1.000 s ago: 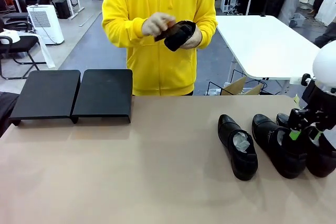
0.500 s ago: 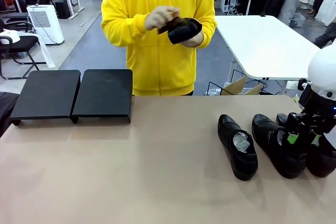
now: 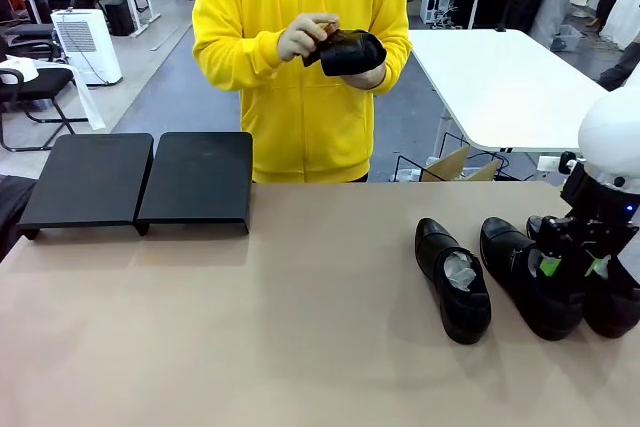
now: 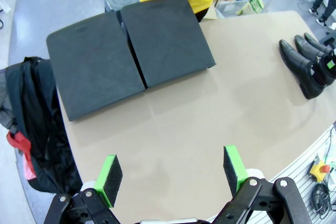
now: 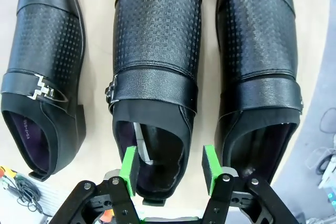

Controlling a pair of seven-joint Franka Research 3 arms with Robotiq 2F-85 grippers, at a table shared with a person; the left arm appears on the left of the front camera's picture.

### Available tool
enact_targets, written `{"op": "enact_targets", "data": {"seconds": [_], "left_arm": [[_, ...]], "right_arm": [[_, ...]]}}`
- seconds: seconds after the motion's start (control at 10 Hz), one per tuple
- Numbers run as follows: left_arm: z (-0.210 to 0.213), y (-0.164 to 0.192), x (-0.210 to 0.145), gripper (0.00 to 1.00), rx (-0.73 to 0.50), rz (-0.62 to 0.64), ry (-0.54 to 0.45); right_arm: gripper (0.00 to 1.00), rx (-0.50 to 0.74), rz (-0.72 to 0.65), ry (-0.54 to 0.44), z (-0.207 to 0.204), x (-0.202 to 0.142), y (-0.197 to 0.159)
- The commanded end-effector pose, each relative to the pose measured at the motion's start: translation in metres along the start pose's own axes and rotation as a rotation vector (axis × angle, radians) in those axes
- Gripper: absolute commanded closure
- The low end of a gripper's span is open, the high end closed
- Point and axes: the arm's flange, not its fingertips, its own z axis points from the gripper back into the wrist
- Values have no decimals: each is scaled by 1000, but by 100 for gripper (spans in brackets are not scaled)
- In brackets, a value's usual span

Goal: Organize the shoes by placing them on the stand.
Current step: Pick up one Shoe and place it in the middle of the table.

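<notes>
Counting zero placed so far: stand (image 3: 140,179), upper left, sits bare. Three shoes (image 3: 455,282) wait on the table (image 3: 300,327) lower right, 4th shoe (image 3: 350,51) in the person's hands (image 3: 300,39), top centre. Right gripper (image 5: 169,171) part-spread over the middle shoe (image 5: 155,51) heel, no pinch evident. Left gripper (image 4: 172,174) spread wide, empty. Insole print unreadable, no brand legible.

The stand (image 3: 140,179) sits far left on the table (image 3: 300,347); three shoes (image 3: 455,282) lie side by side at right; a person (image 3: 300,117) behind holds a fourth shoe (image 3: 350,50).
</notes>
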Motion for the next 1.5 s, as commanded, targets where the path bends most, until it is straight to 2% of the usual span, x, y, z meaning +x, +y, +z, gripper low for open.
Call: {"op": "enact_targets", "data": {"seconds": [0.0,0.4,0.6,0.7,1.0,1.1,1.4], "left_arm": [[0,0,-1,0,-13,-12,-4],[0,0,-1,0,-13,-12,-4],[0,0,-1,0,-13,-12,-4],[0,0,-1,0,-13,-12,-4],[0,0,-1,0,-13,-12,-4],[0,0,-1,0,-13,-12,-4],[0,0,-1,0,-13,-12,-4]], "right_arm": [[35,21,10,-8,-7,8,0],[35,48,5,8,-16,14,-5],[35,24,2,20,-19,15,-9],[43,29,9,8,-18,15,-10],[96,16,11,30,-28,17,-15],[100,19,5,50,-33,19,-18],[100,29,-3,75,-41,23,-24]]}}
